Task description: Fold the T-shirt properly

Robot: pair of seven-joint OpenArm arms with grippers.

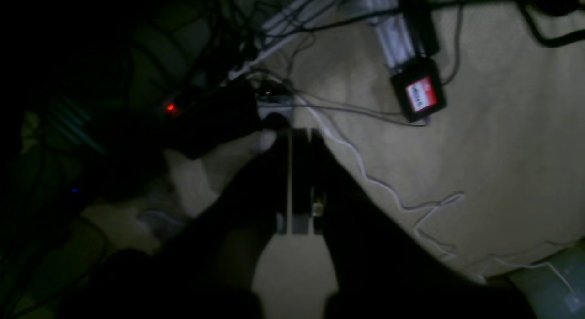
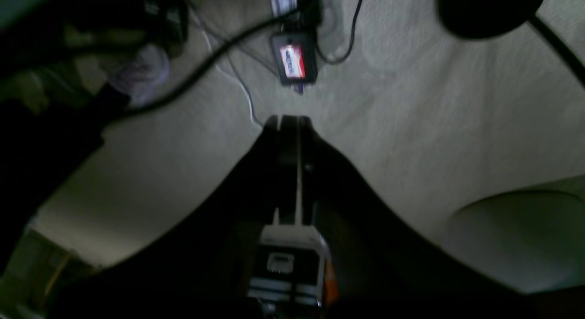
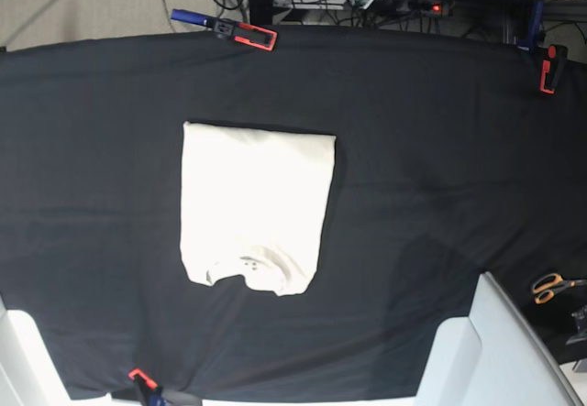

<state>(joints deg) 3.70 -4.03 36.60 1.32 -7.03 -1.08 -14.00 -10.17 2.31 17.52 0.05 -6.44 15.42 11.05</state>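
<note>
The T-shirt (image 3: 257, 206) appears only in the base view, left of centre on the black table cloth (image 3: 431, 149): a cream, folded rectangle, collar toward the bottom of the frame. The wrist views show only carpet and cables past the left gripper (image 1: 299, 136) and right gripper (image 2: 289, 122), both pressed together, holding nothing.

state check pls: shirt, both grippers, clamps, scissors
T-shirt: folded into a flat rectangle, collar toward the near edge, lying on the black table cloth, untouched.
Left gripper: shut, empty, off the table.
Right gripper: shut, empty, off the table.
Orange clamps: clipped on the cloth's edges.
Scissors: lying closed on the right side of the cloth.
</note>
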